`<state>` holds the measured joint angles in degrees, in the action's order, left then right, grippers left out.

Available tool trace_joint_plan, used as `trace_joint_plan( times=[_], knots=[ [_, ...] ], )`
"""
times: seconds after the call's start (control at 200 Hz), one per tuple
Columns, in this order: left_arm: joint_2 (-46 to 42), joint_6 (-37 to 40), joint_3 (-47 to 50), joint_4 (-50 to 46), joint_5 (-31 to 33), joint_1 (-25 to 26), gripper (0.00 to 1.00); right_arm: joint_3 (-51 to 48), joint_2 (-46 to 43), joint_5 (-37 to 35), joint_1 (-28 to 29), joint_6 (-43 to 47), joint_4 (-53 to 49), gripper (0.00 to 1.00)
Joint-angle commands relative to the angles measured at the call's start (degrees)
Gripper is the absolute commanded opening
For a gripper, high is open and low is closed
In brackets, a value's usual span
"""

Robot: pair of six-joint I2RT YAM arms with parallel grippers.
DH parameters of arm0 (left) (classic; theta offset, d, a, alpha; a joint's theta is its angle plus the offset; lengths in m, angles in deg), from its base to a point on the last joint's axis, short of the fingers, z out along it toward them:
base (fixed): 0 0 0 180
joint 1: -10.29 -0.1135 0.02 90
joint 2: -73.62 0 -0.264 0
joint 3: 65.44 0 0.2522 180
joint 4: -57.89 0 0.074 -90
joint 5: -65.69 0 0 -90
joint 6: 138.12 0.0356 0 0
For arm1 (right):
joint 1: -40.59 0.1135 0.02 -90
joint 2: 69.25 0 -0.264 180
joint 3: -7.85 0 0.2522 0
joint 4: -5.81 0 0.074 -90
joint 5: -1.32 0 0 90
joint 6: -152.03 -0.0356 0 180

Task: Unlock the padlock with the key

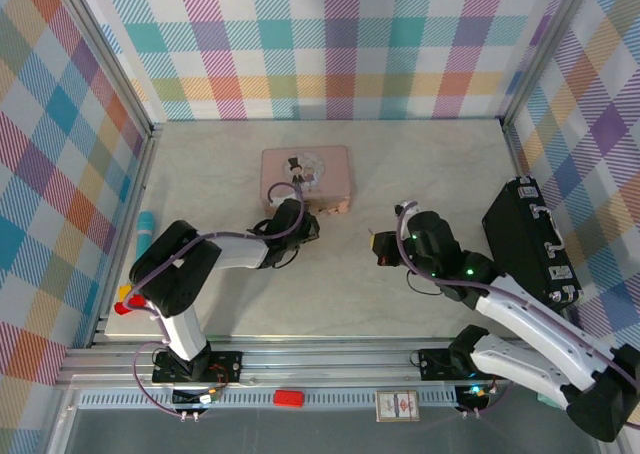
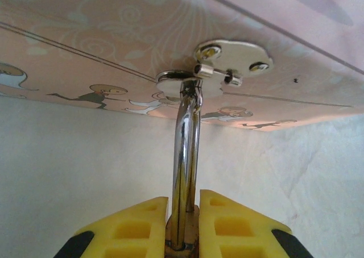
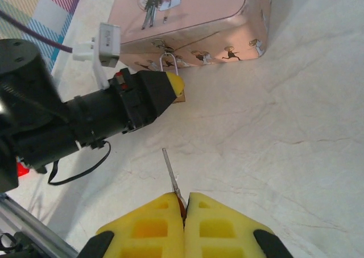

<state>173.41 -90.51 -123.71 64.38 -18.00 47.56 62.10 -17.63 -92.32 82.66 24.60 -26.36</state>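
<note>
Clamping the padlock (image 2: 186,155) between its yellow fingers (image 2: 133,227), the left gripper (image 1: 312,222) sits at the 6 o'clock edge of the pink tin (image 1: 305,169) in the top view. The silver shackle (image 3: 169,62) rises toward 12 o'clock in the left wrist view and passes through the tin's round latch (image 2: 230,59) — so the lock hangs from the tin's front wall. At about 3 o'clock of the left gripper, apart from it, the right gripper (image 1: 380,246) is pressed shut on the key (image 3: 170,170). Its thin grey blade sticks out from between the pads toward 11 o'clock in the right wrist view — above the pale table (image 3: 296,133) and short of the padlock. A black case (image 1: 530,239) lies at 3 o'clock.
</note>
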Motion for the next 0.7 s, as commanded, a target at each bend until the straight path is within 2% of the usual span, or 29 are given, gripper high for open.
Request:
trace_joint_plan(
  times=[0.0,0.17,0.255,0.435,0.695],
  knots=[
    [-3.82,-2.13,3.13,-0.08,0.51,-0.41,0.00,-1.12,2.89,4.04,0.06,-4.57,6.12,0.00],
    [-5.07,-3.91,3.29,0.10,-3.26,-0.23,0.01,-3.03,7.42,7.34,0.17,-9.01,11.77,0.00],
    [-4.32,-5.80,4.01,2.81,-5.22,-0.10,0.02,-5.00,9.43,10.38,0.07,-11.98,17.32,0.00],
    [-2.39,-9.57,4.56,8.11,-8.60,0.06,0.00,-6.28,15.88,13.55,0.12,-17.88,22.28,0.00],
    [-2.87,-8.41,3.20,6.12,-8.28,1.11,0.00,-7.46,23.47,16.51,-0.09,-22.22,29.70,0.00]
  ],
)
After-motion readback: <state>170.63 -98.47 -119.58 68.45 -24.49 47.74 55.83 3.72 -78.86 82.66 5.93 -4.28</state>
